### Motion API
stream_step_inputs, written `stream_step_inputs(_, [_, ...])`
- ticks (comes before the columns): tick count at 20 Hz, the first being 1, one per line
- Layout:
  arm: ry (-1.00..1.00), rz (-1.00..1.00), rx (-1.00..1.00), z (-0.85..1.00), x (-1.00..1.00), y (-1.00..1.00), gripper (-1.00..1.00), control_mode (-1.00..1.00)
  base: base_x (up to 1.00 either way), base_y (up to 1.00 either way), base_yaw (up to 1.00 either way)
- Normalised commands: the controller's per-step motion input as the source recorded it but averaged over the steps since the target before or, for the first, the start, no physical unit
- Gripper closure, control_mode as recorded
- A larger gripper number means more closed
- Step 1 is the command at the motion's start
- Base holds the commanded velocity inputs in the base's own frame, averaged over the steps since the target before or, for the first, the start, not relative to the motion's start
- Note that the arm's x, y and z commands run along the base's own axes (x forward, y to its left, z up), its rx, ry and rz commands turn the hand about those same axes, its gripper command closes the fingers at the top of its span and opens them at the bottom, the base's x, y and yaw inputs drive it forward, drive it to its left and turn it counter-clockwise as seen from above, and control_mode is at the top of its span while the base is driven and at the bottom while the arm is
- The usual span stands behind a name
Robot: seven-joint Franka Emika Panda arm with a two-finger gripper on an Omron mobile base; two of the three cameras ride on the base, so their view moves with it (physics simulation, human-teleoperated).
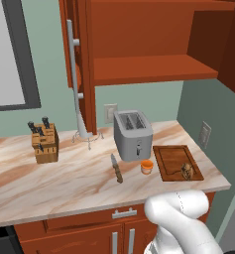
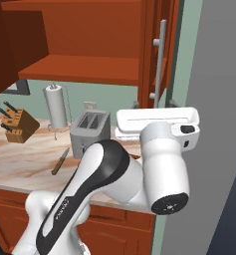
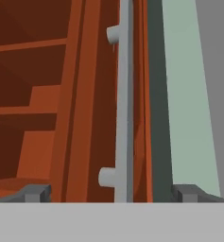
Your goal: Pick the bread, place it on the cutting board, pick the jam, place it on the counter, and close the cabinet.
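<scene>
The bread point(image 1: 187, 170) lies on the cutting board point(image 1: 171, 158), at the board's front right corner. The cutting board lies flat at the right end of the counter point(image 1: 64, 181), close to the front edge. The jam point(image 1: 146, 166) stands upright on the counter just beside the board's left edge, apart from it, in front of the toaster point(image 1: 133, 134).

The cabinet point(image 1: 148, 44) hangs open above the counter's right half; its shelves are exposed. One door point(image 1: 78, 59) stands edge-on at the left of the opening, with its vertical silver handle point(image 1: 74, 69) facing out.

In the hand view the gripper point(image 3: 112, 194) has its jaws spread wide, holding nothing. The two fingertips point(image 3: 35, 193) stand either side of the right-hand door's long handle point(image 3: 124, 104), which runs up between them without contact that can be confirmed. The door edge point(image 3: 142, 94) lies just behind the handle.

A knife point(image 1: 117, 168) lies on the counter left of the jam. A knife block point(image 1: 44, 143) stands toward the counter's left rear, and a paper towel holder point(image 1: 83, 128) stands at the back edge below the open door.
</scene>
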Motion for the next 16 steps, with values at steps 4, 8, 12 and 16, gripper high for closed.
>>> stream_step_inputs(4, [0.00,0.00,0.00,0.00,0.13,0.00,-1.00,-1.00,0.00,0.00,0.00])
stream_step_inputs(8, [0.00,0.00,0.00,0.00,0.23,0.08,-1.00,-1.00,0.00,0.00,0.00])
stream_step_inputs(12, [0.00,0.01,-0.01,0.00,0.38,0.21,-1.00,-1.00,0.00,0.00,0.00])
stream_step_inputs(16, [0.00,0.03,-0.01,0.00,0.34,0.29,-1.00,-1.00,0.00,0.00,0.00])
